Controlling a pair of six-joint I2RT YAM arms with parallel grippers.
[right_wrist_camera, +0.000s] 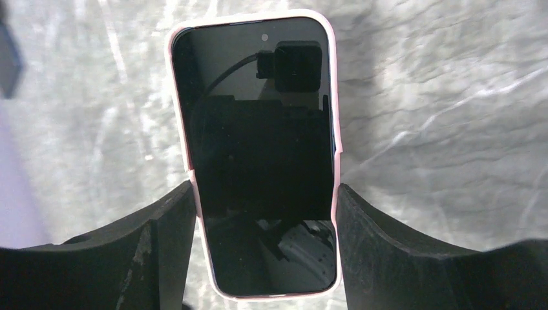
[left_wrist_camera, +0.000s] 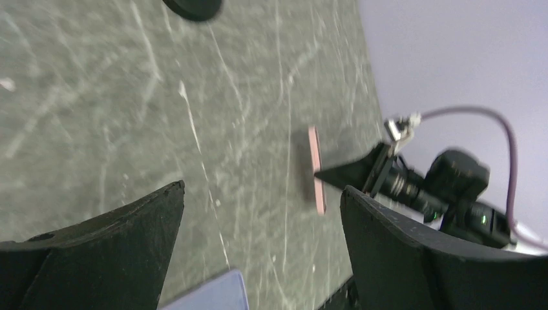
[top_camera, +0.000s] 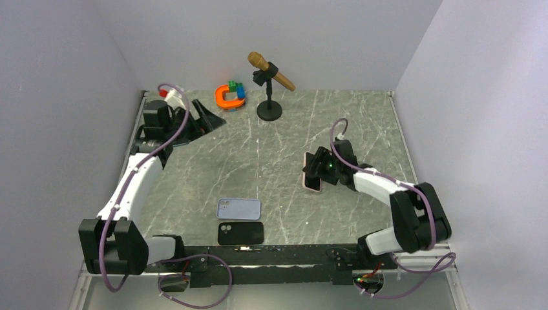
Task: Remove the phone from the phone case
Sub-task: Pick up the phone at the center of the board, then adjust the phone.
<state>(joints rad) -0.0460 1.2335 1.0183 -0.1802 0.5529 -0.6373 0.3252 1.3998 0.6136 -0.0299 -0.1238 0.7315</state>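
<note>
At the near edge of the desk point(top_camera: 284, 135), left of centre: black handset point(top_camera: 240, 232) lying flat, camera side up, with a lavender-backed handset or case point(top_camera: 238, 208) just beyond it, close but apart, neither engaged. Farther in, right of the desk's middle: pink phone case point(top_camera: 313, 181) with the phone point(right_wrist_camera: 258, 142) seated in it, dark screen filling the rim on every visible side, raised on edge rather than lying flat in the top and left wrist views; contact of its lower edge with the desk not resolvable. Right claw point(right_wrist_camera: 265, 200) closed on the case, one finger against each long side, screen facing the wrist camera. Step in hand, as judged: securing the cased phone, separation not yet begun. Next move, as judged: a second contact to push the phone out from the back or to peel a corner of the rim, calling for the other arm, given the locking effect of a squeeze across both long sides. Right arm: base at the near right corner, elbow folded, forearm reaching left toward the middle. Left arm: stretched from the near left corner along the left edge to the far left corner, left claw point(top_camera: 208, 120) spread wide, holding nothing, aimed across the desk toward the case and well apart from it. At the far edge: orange, blue and green blocks point(top_camera: 231, 95) and a microphone on a stand point(top_camera: 270, 72).
</note>
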